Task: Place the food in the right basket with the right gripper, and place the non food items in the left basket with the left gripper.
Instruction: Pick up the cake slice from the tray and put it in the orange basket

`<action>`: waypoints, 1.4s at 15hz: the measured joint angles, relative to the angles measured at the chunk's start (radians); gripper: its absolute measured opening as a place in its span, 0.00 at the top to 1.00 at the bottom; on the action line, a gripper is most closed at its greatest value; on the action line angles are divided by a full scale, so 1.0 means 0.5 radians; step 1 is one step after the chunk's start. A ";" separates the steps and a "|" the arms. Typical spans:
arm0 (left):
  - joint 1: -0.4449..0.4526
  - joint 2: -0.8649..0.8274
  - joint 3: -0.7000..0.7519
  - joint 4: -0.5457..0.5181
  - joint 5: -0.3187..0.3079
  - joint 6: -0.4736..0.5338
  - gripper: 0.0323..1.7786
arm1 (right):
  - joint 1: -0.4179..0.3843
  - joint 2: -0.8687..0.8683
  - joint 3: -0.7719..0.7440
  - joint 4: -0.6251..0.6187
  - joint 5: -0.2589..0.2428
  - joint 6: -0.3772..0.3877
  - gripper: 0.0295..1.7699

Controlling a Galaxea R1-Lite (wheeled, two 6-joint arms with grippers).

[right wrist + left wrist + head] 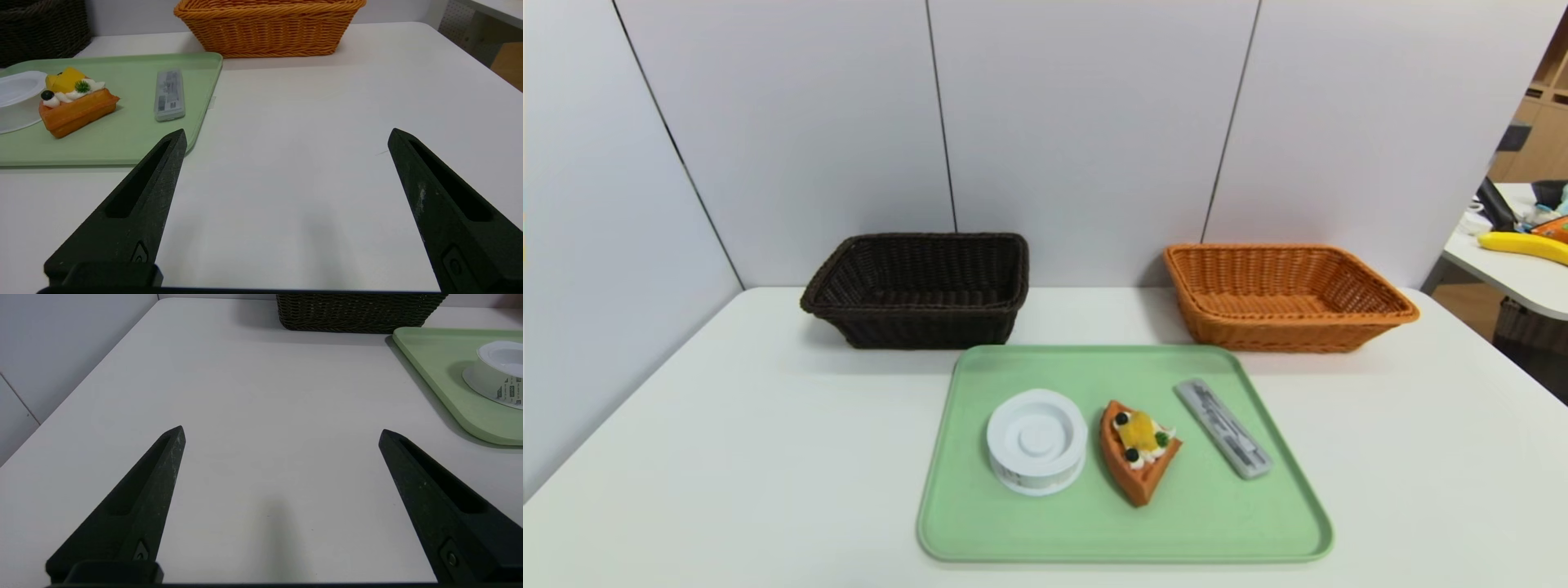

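On the green tray [1045,531] lie a white round tape reel [1037,441], a wedge of orange waffle cake with fruit on top [1137,449] and a flat grey case [1223,427]. Behind the tray stand the dark brown left basket [919,287] and the orange right basket [1284,296], both empty. Neither arm shows in the head view. My left gripper [282,430] hangs open over bare table, with the tray [441,355] and reel [496,371] off to one side. My right gripper [286,134] is open over bare table beside the tray [122,143], near the cake [73,104] and case [168,94].
Grey partition walls close the back and left of the white table [727,425]. A second table with a banana [1523,245] and clutter stands at the far right. Bare tabletop lies on both sides of the tray.
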 joint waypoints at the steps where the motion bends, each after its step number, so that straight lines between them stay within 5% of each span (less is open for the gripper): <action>1: 0.000 0.000 0.000 0.000 0.000 0.000 0.05 | 0.000 0.000 0.000 0.001 -0.001 0.000 0.04; 9: 0.001 0.000 -0.097 0.028 0.006 0.048 0.05 | 0.000 0.003 -0.064 0.038 0.011 -0.028 0.04; 14: 0.001 0.047 -0.558 0.450 -0.040 0.196 0.05 | 0.002 0.224 -0.728 0.541 0.205 -0.061 0.04; 21: 0.002 0.814 -1.265 0.402 -0.051 0.216 0.05 | 0.020 1.035 -1.504 0.567 0.435 -0.135 0.04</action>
